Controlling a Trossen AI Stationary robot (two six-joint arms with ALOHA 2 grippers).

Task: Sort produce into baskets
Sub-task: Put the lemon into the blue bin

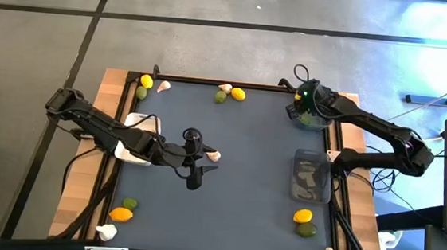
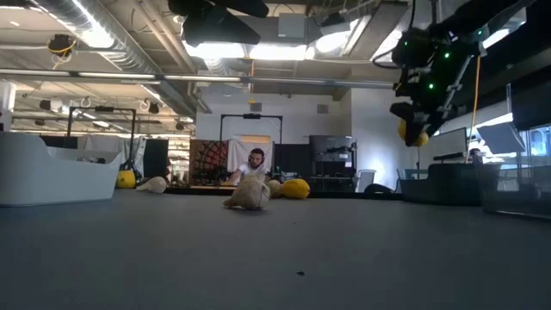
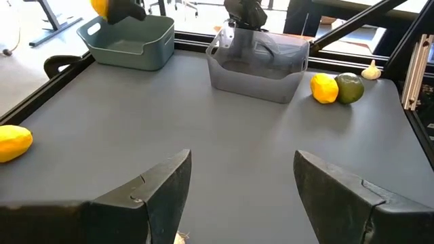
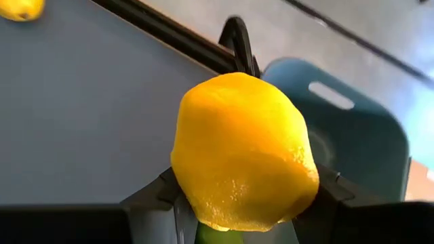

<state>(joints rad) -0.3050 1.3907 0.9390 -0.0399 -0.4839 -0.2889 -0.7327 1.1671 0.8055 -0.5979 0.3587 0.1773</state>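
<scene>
My right gripper point(image 1: 308, 108) hangs over the blue-grey basket point(image 1: 313, 118) at the table's far right, shut on a yellow lemon point(image 4: 244, 149); the low view shows that lemon point(image 2: 415, 133) high above the table. The dark grey basket point(image 1: 312, 177) stands nearer on the right. The white basket point(image 1: 138, 128) sits at the left under my left arm. My left gripper point(image 3: 241, 196) is open in mid-table, raised, with a garlic bulb point(image 1: 213, 155) lying on the mat just by it. My right gripper pinches the lemon's two lower sides point(image 4: 186, 183) between its two fingers point(image 4: 152, 200). The fingers slant downward from the table's right side. The lemon is lifted clear, above the blue-grey basket's opening point(image 4: 352, 135).
Loose produce lies in groups: lemon point(image 1: 146, 81), lime and garlic at the far left, another group point(image 1: 230, 93) at far middle, one point(image 1: 121, 213) at the near left, one point(image 1: 304, 219) near the dark grey basket. A black frame rail point(image 1: 211, 81) edges the mat.
</scene>
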